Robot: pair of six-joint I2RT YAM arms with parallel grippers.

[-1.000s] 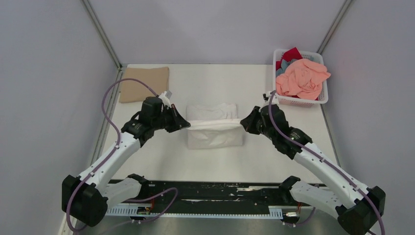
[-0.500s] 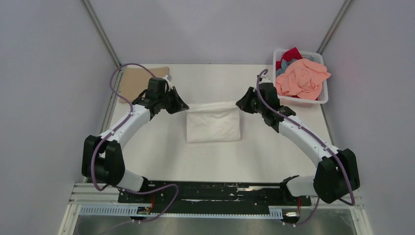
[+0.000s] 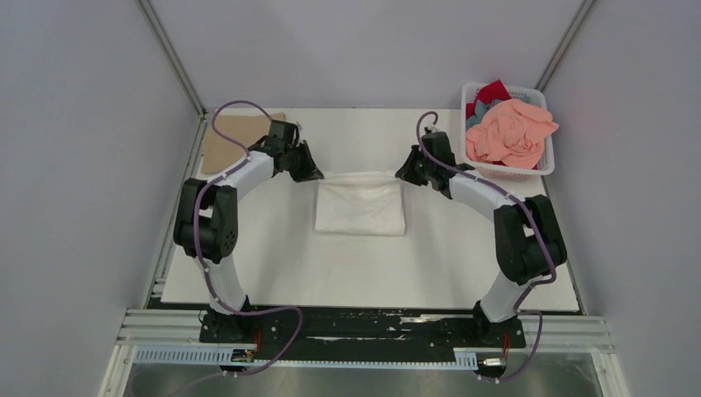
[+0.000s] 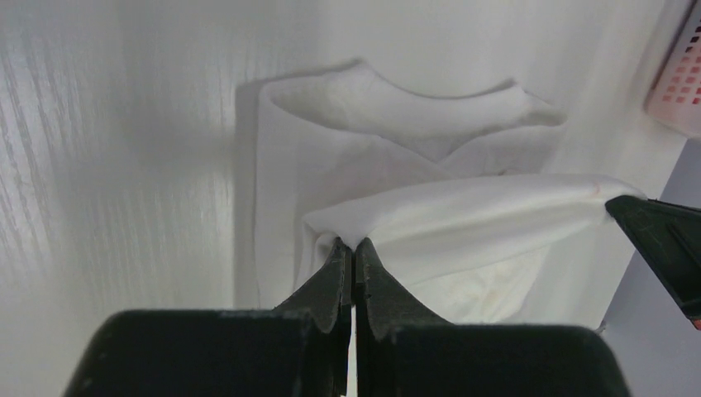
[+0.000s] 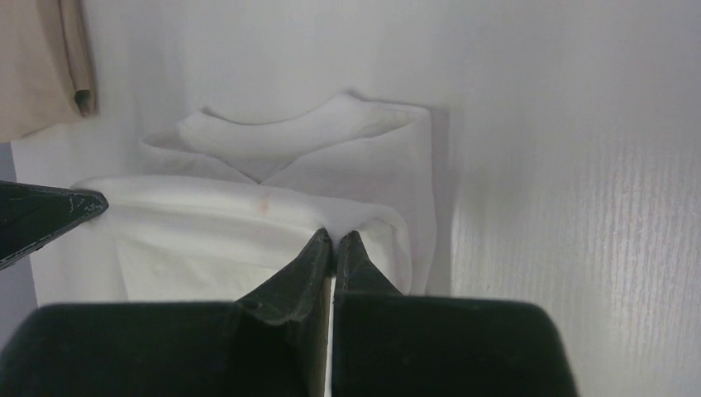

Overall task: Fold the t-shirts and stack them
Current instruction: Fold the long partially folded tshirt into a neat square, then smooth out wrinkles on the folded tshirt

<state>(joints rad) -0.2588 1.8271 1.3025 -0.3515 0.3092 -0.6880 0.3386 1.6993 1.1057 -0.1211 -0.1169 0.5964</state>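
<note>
Top external, from the near edge outward: crosses bare counter [image 3: 248, 265] first, then meets the white shirt [image 3: 360, 211], a folded rectangle mid-counter with its long axis running left to right. Shows the far long edge of that rectangle raised and taut as a narrow band between the left hand [image 3: 317, 175] and the right hand [image 3: 402, 175], one at each far corner, level with each other and equally near the cloth.

Left wrist: confirms the left hand [image 4: 354, 248] pressed together on a pinch of white shirt [image 4: 463, 207], band leading off right to the other hand's dark tip at the frame edge, neckline lying flat beyond. Right wrist: mirrors this, with the right hand [image 5: 333, 242] nipping its own corner of the white shirt [image 5: 231, 219] and the band running left.

Farther out: picks up the tan shirt [image 3: 216, 150] flat in the far left corner, partly behind the left arm [image 3: 248, 169], near the left hand and well apart from the right. Ends at the basket [image 3: 508, 172] in the far right corner, heaped with a pink shirt [image 3: 510, 132], a red shirt [image 3: 494, 89] and a grey-blue shirt [image 3: 479, 116], near the right hand.

Probably turns on the band lying parallel to the long axis, over the far end. Seems to call for lowering both corners together and evenly, so the layers line up. Favours the left arm for any later carry onto the tan shirt.
</note>
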